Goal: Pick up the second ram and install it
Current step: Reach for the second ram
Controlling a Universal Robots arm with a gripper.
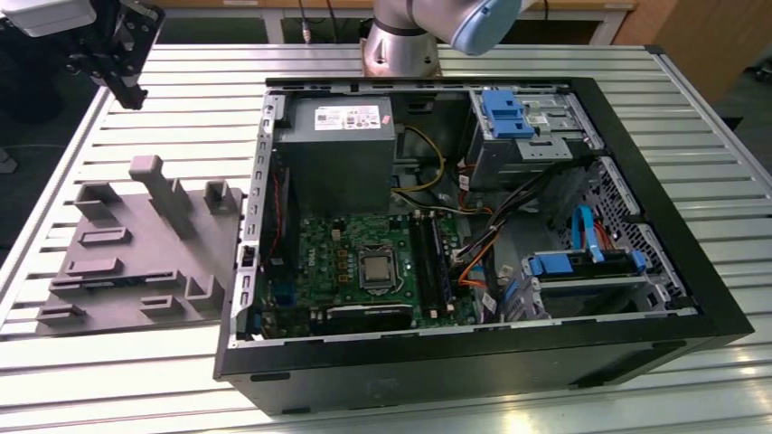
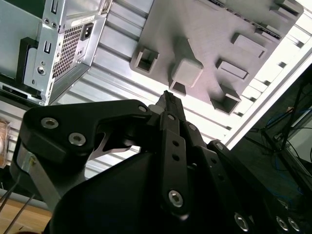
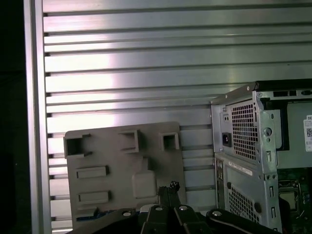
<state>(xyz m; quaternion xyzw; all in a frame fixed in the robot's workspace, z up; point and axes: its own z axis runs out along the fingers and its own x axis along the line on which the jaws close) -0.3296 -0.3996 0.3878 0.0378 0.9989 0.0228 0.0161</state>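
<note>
The gripper hangs over the table's far corner on the exterior view's left, fingers pressed together on nothing. The second ram seems to be the thin strip low in the grey holder, well apart from it. Coming down shut, it could knock the holder's posts or skid the stick. The slatted aluminium table carries the open computer case; wooden furniture stands beyond

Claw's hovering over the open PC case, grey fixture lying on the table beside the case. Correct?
Not over the case. In the exterior view the claw hangs above the slatted table by the grey fixture, off to the exterior view's left of the open PC case. The fixture does lie on the table beside the case.
</note>
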